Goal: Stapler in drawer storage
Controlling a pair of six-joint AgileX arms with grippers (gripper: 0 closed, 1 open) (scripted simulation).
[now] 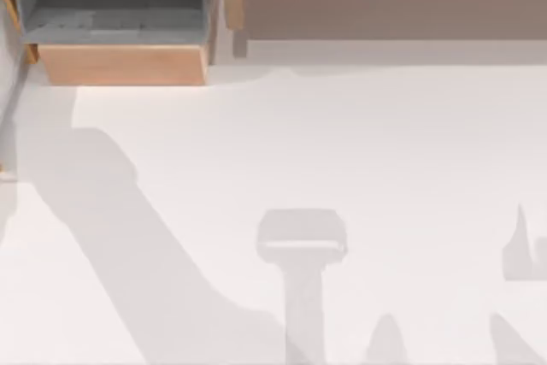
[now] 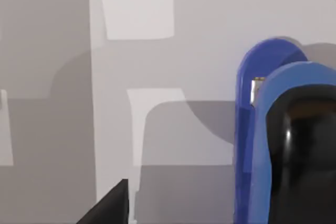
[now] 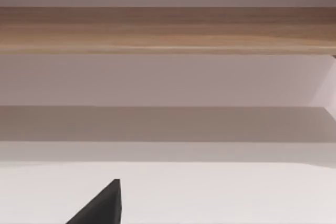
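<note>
The blue stapler [image 2: 273,129] with its glossy black top looms close in the left wrist view, standing right beside my left gripper [image 2: 173,216]; whether it is held cannot be told. Behind it lies a grey surface crossed by shadows and pale patches. The drawer [image 1: 120,61] stands pulled out at the table's far left, grey inside with a light tan front panel, and nothing shows on its floor. My right gripper [image 3: 168,219] faces a long wooden unit across bare table.
The long wide wooden unit [image 1: 385,6] with a brownish-grey panel runs along the far right edge; its wooden top [image 3: 168,30] also crosses the right wrist view. Arm shadows fall over the white table [image 1: 342,143] at its near and left parts.
</note>
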